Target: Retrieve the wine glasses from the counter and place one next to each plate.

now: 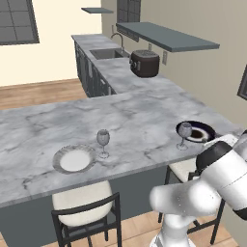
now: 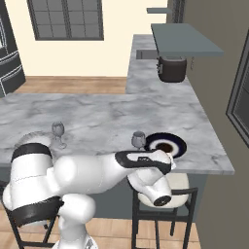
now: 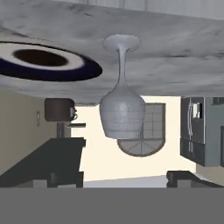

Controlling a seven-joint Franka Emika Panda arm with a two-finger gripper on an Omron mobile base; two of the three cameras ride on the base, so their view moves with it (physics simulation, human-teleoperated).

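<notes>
Two wine glasses stand upright on the marble island. One wine glass (image 1: pixel 102 140) (image 2: pixel 58 130) is just right of the pale plate (image 1: pixel 74 159). The other wine glass (image 1: pixel 184 132) (image 2: pixel 138 140) (image 3: pixel 122 109) stands beside the dark plate (image 1: pixel 197 131) (image 2: pixel 167 144) (image 3: pixel 43 65), on its left. The hand view is rolled upside down, so this glass appears to hang foot-up. My gripper (image 3: pixel 127 179) is open at the island's near edge, a short way back from that glass, with nothing between its fingertips. The counter (image 1: pixel 120 72) (image 2: pixel 155 78) runs along the right-hand wall.
A dark appliance (image 1: pixel 144 62) (image 2: pixel 172 69) sits on the counter under a grey shelf (image 1: pixel 169 36), with a sink (image 1: pixel 108 53) beyond it. Stools (image 1: pixel 84 205) (image 2: pixel 165 199) stand at the island's near side. A dark fridge (image 3: pixel 197 131) is in the background.
</notes>
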